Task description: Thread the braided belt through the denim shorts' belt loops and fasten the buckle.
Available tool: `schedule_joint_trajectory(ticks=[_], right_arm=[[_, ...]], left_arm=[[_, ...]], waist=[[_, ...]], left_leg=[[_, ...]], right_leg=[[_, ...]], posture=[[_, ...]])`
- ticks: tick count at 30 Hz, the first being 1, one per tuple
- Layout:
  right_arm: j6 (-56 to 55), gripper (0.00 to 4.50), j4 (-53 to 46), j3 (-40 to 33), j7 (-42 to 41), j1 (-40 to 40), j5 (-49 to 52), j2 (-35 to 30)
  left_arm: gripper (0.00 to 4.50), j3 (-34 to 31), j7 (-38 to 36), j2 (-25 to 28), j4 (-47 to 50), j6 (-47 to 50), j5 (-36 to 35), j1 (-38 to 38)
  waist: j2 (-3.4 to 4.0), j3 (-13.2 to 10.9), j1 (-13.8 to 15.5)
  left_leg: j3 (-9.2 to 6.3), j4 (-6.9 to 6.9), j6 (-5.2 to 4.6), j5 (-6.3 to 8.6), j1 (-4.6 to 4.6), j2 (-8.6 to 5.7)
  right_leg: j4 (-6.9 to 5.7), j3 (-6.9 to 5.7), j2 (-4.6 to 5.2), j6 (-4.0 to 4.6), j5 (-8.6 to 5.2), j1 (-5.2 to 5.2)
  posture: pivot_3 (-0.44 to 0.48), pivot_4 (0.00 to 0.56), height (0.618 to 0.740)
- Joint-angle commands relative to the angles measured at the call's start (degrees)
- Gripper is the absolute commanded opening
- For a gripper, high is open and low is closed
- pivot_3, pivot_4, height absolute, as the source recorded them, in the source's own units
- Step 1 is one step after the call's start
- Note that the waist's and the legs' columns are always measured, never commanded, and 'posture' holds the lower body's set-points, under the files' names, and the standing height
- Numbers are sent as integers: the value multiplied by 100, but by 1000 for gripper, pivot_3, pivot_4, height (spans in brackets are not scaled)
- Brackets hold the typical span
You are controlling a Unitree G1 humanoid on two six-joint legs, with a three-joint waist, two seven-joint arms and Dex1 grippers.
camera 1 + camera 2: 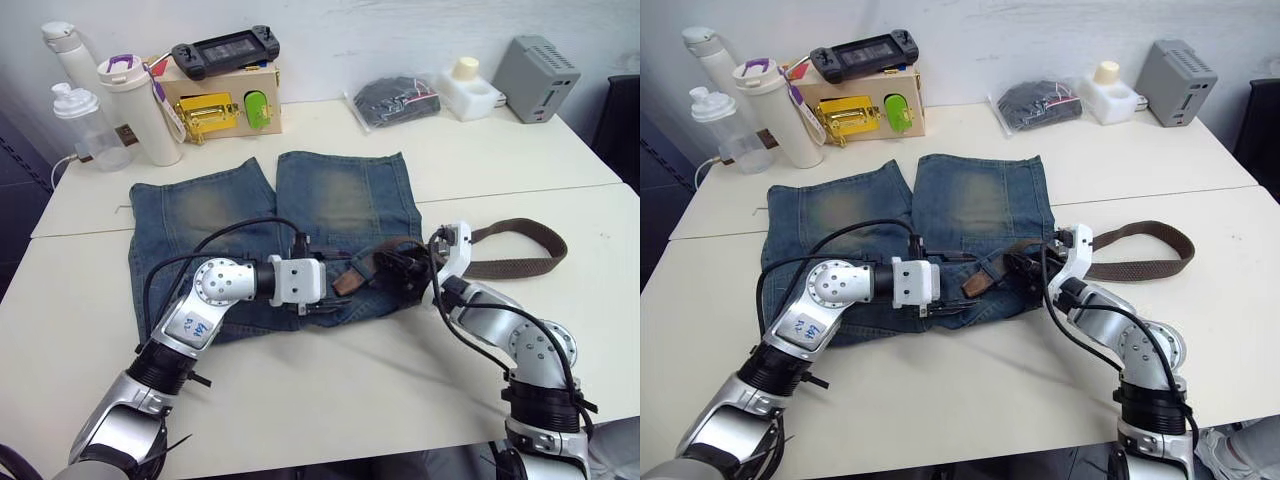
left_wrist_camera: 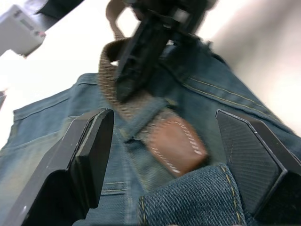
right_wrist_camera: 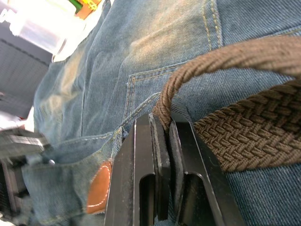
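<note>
The denim shorts lie flat on the table, waistband nearest me. The braided belt curls in a loop on the table to the right and runs onto the waistband. Its brown leather tip has come out from under one of the belt loops. My left gripper is open, its fingers spread either side of that tip without touching it. Just right of the loop, my right gripper is shut on the belt, the strap arching up from its fingers. The buckle is hidden.
At the back left stand a wooden box with a yellow latch, a game controller on top of it, and bottles. A bagged dark bundle, a white object and a grey device sit back right.
</note>
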State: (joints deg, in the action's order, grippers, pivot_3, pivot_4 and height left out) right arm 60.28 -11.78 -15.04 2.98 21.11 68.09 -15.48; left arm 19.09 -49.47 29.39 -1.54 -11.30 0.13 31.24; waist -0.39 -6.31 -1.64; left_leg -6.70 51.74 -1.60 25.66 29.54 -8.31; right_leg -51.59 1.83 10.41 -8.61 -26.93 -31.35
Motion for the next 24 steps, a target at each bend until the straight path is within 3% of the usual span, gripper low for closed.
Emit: schedule_joint_trajectory(ticks=[1, 9, 23, 24], right_arm=[[180, 0, 212, -136, 560, -131, 376, 327], [109, 0, 74, -212, 1389, -272, 930, 743], [-177, 0, -71, -57, 1697, -383, 1221, 903], [-193, 0, -79, -48, 1702, -379, 1239, 893]], left_arm=[[3802, -140, 115, 96, -275, -545, 273, 83], [3802, -218, 689, 109, -733, -1645, 937, 207], [3802, -102, 1046, 162, -799, -1911, 1703, 203], [3281, -98, 1055, 141, -778, -1885, 1720, 188]], waist=[[-12, 8, 0], [-42, 29, -13], [-51, 35, -28], [-51, 35, -29]], left_leg=[[-2, 0, 0, 0, -1, 0], [-8, -2, 3, 2, -3, 0], [-14, -3, 3, 2, -4, 0], [-14, -3, 3, 2, -4, 0]], right_leg=[[-1, 0, 0, 0, 0, 0], [-12, 1, -1, 0, 0, -2], [-18, 0, -4, 0, 0, -2], [-18, 1, -4, 0, 0, -2]], posture=[[0, 150, 645], [0, 150, 645], [0, 150, 645], [0, 150, 645]])
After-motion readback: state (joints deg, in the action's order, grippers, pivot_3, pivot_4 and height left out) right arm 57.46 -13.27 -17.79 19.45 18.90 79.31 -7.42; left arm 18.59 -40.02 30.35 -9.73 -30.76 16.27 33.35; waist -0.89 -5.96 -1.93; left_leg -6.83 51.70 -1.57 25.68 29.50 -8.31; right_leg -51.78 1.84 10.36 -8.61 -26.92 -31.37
